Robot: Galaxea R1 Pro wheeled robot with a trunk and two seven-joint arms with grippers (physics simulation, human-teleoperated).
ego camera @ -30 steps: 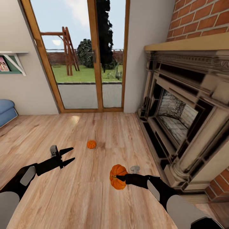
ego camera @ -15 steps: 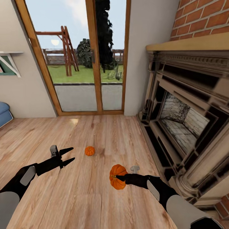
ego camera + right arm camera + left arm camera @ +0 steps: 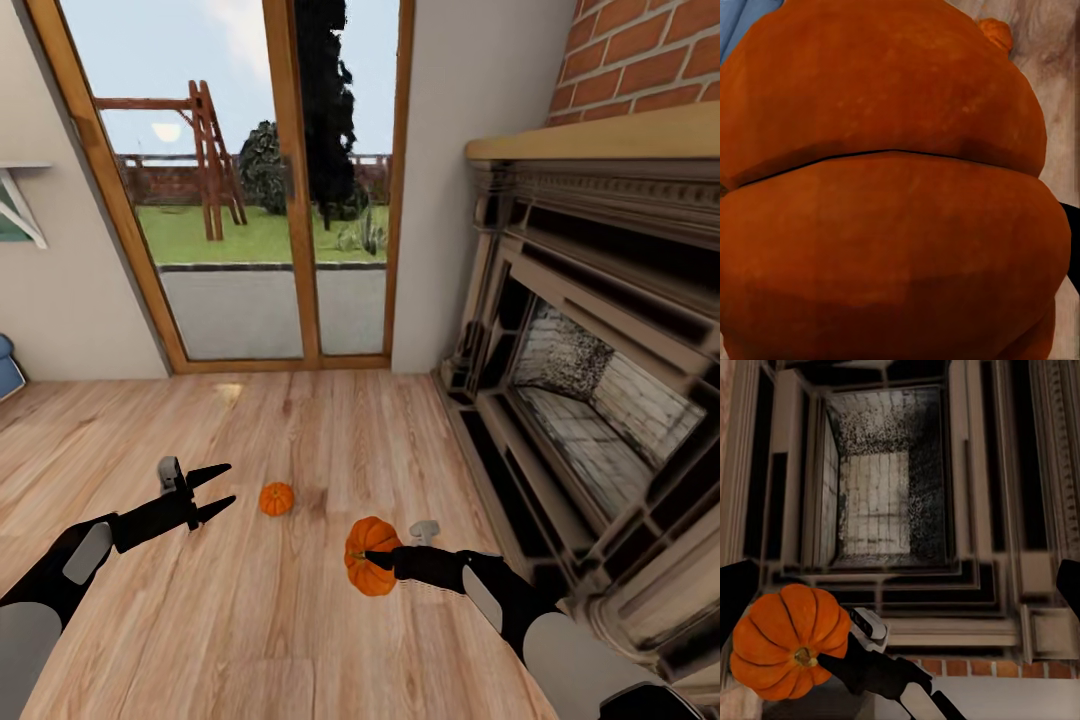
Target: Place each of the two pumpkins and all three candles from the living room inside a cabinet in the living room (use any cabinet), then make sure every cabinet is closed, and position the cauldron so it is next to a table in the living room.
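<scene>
- Orange held pumpkin [image 3: 371, 568] sits clamped between the right gripper [image 3: 372, 556] fingers, above the plank floor [image 3: 300, 620].
- Second pumpkin [image 3: 276, 498] lies on the floor, just beyond the left gripper [image 3: 222, 487], whose fingers are spread, holding nothing.

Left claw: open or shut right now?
Open: the left claw shows its two fingers spread apart with nothing between them, hanging above the floor.

Held pumpkin [image 3: 885, 187]: your right wrist view crops it on three sides; a bit of stem shows at the left edge there.
Right gripper [image 3: 368, 560]: far finger hidden behind that pumpkin.
Fireplace [image 3: 600, 400]: cut off at the right edge.
Blue seat [image 3: 8, 365]: only a sliver inside the left edge.
Wall shelf [image 3: 15, 200]: cropped.
</scene>
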